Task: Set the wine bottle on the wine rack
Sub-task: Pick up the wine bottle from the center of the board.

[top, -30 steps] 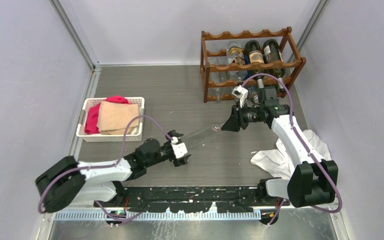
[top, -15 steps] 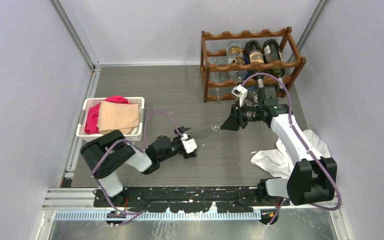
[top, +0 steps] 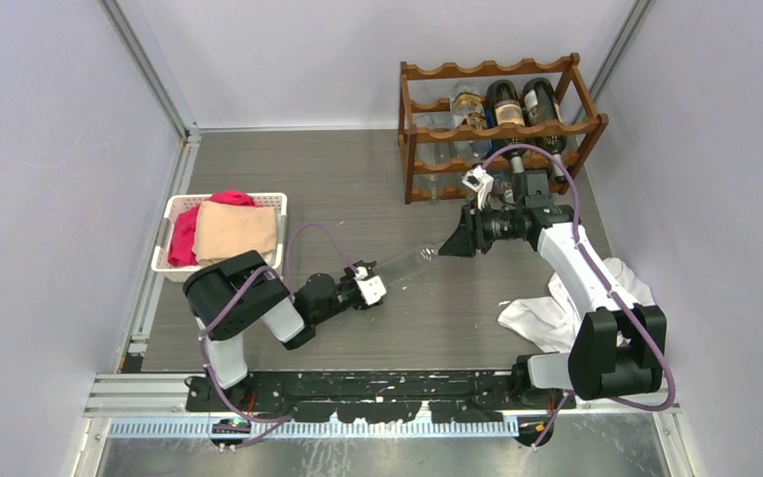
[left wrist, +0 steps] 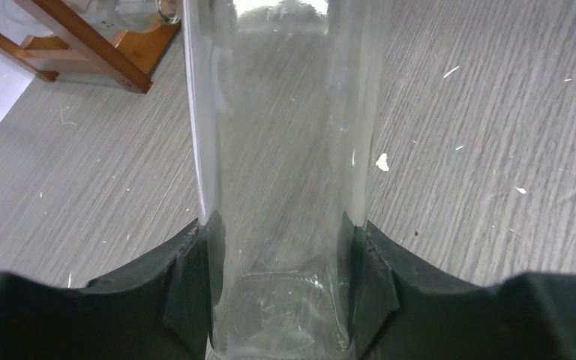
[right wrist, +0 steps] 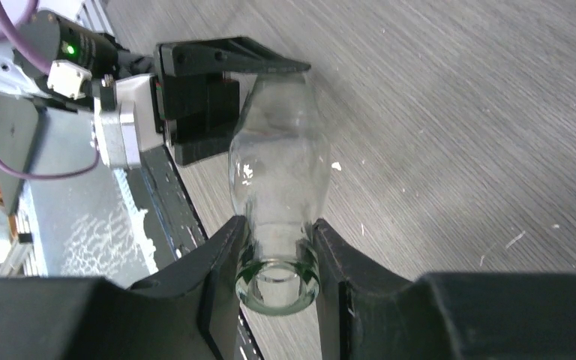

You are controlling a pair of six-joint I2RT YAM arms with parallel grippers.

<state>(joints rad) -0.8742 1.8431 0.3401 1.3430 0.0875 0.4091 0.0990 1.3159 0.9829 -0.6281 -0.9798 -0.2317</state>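
Note:
A clear glass wine bottle (top: 402, 260) hangs aslant, neck end higher, above the table's middle, held at both ends. My left gripper (top: 370, 288) is shut on its base; in the left wrist view the bottle (left wrist: 281, 135) fills the gap and both pads (left wrist: 202, 247) press its sides. My right gripper (top: 447, 246) is shut on the neck; in the right wrist view the bottle's (right wrist: 277, 165) mouth sits between my fingers (right wrist: 225, 255), with the left gripper (right wrist: 195, 97) beyond. The reddish-brown wine rack (top: 502, 127) stands at the back right, behind the right arm, and its foot (left wrist: 82, 37) shows in the left wrist view.
Three bottles (top: 505, 99) lie on the rack's upper tier. A white basket (top: 221, 273) with red and tan cloths sits at the left. A white cloth (top: 556, 313) lies crumpled by the right arm's base. Walls close in the table on three sides.
The left arm folded in and its gripper moved right onto the bottle's base, then closed on it. The right gripper kept its hold on the neck.

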